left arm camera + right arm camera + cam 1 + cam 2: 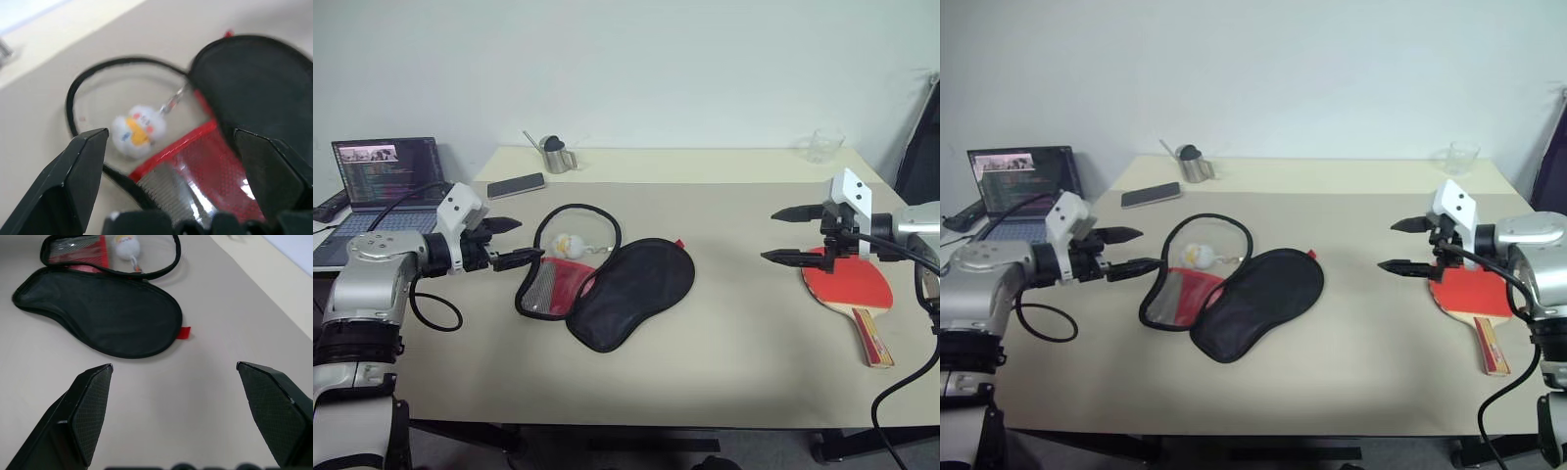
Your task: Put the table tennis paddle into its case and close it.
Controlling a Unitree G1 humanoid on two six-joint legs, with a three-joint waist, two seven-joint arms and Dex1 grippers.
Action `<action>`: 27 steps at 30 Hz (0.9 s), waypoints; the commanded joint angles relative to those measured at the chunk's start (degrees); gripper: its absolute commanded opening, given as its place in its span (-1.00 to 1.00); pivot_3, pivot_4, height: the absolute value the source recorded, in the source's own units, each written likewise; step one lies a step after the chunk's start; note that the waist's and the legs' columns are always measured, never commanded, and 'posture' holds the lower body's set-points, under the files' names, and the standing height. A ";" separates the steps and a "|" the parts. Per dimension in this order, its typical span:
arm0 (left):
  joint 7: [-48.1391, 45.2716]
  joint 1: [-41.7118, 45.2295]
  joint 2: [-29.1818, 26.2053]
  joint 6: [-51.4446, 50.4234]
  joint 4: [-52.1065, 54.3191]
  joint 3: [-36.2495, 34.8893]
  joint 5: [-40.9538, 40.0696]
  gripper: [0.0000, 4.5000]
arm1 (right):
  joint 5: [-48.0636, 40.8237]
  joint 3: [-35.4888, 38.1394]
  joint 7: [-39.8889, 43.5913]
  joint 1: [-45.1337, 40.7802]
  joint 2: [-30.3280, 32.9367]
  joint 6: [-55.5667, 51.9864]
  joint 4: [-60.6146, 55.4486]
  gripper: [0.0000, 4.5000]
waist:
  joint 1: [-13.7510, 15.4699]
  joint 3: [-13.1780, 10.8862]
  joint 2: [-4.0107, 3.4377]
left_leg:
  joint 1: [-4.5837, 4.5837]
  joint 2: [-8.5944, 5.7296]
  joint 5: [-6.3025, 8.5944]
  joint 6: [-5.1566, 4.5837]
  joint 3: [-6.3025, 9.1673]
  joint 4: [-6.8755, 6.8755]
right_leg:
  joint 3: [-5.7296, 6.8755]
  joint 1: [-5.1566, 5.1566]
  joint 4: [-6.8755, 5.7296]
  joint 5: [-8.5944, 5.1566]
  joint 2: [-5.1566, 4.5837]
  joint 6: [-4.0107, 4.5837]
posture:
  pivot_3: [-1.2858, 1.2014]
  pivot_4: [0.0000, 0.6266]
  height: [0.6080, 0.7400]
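Note:
The case (631, 292) lies unzipped at the table's middle. Its black flap is folded toward the right, and its red mesh side (553, 287) lies to the left. A small white plush charm (566, 243) rests inside the black-edged loop. The table tennis paddle (850, 284) lies red face up at the right, with its striped handle (871, 336) toward the front edge. My left gripper (529, 240) hovers open just left of the case's mesh side. My right gripper (770, 236) stands open above the paddle's left rim, pointing at the case, with nothing between its fingers.
On the left, a laptop (382, 181) sits just off the table. A phone (516, 185) and a metal cup (555, 154) stand at the back left. A clear glass (823, 146) stands at the back right. Bare tabletop (734, 323) separates the case from the paddle.

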State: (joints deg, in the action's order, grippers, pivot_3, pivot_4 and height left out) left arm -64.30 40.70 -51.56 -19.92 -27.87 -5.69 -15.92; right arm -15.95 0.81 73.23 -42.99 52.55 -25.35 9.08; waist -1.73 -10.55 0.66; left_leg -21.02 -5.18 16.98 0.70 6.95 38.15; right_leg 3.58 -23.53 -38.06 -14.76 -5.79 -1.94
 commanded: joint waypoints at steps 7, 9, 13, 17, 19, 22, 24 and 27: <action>6.34 3.98 4.77 -7.64 -11.96 -2.78 -0.93 1.00 | -2.44 4.49 -2.96 5.03 3.27 -2.55 -6.30 0.99 | -0.04 0.01 0.02 | -0.01 0.00 0.00 0.00 0.00 0.05 | 0.00 0.00 -0.05 0.00 0.00 -0.01 | 0.03 -0.52 1.00; 7.98 4.33 6.51 -8.40 -14.01 -2.58 -0.44 1.00 | -2.49 5.09 -3.13 6.10 4.08 -2.73 -6.53 0.99 | 0.08 0.01 0.02 | -0.01 -0.01 0.00 0.00 0.00 0.06 | 0.01 0.00 -0.05 0.00 0.00 -0.01 | 0.03 -0.52 1.00; 12.98 6.57 10.44 -9.21 -19.94 -3.06 0.25 1.00 | -3.57 6.80 -3.38 8.46 5.68 -4.63 -9.15 0.99 | 0.36 0.01 0.08 | -0.02 -0.02 0.00 0.00 0.04 0.15 | 0.04 0.03 -0.07 0.01 -0.01 -0.02 | 0.03 -0.52 1.00; 13.09 7.65 13.82 -9.00 -22.40 -1.11 1.53 1.00 | -4.63 8.40 -3.73 9.43 7.26 -5.90 -10.42 0.99 | 0.42 0.01 0.09 | -0.10 -0.04 0.00 0.00 0.05 0.29 | 0.04 0.03 -0.08 0.04 -0.01 -0.07 | 0.03 -0.52 1.00; 13.05 8.60 15.81 -9.66 -22.72 -0.38 1.92 1.00 | -4.67 8.90 -4.40 9.94 7.77 -6.16 -10.86 0.99 | 0.55 0.01 0.09 | -0.16 -0.05 0.00 0.00 0.08 0.39 | 0.07 0.03 -0.09 0.06 -0.02 -0.10 | 0.03 -0.52 1.00; 12.80 9.41 17.85 -10.75 -22.09 0.38 2.19 1.00 | -5.01 9.57 -4.79 10.69 8.03 -6.61 -11.90 0.99 | 1.09 0.02 0.10 | -0.18 -0.07 0.01 -0.01 0.12 0.58 | 0.08 0.11 -0.13 0.11 -0.02 -0.17 | 0.03 -0.52 1.00; 12.91 9.64 18.53 -11.42 -21.60 0.08 1.91 1.00 | -5.01 9.87 -5.39 10.84 8.10 -6.50 -11.98 0.99 | 1.30 0.02 0.10 | -0.17 -0.10 0.01 -0.02 0.12 0.64 | 0.05 0.13 -0.13 0.15 -0.02 -0.23 | 0.03 -0.52 1.00; 12.83 8.70 18.72 -12.42 -19.33 -0.30 1.41 1.00 | -5.03 10.04 -5.99 10.97 8.22 -6.44 -12.15 0.99 | 1.53 0.02 0.10 | -0.17 -0.11 0.01 -0.02 0.11 0.69 | 0.03 0.15 -0.13 0.18 -0.02 -0.27 | 0.03 -0.52 1.00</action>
State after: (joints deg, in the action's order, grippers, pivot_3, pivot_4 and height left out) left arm -50.71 49.38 -33.07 -31.34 -49.83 -5.74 -13.85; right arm -19.76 8.10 67.71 -31.94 59.52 -31.86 -1.36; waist -0.19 -10.53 0.76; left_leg -21.20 -5.28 16.99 0.68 7.07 38.85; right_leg 3.62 -23.37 -38.18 -14.58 -5.81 -2.21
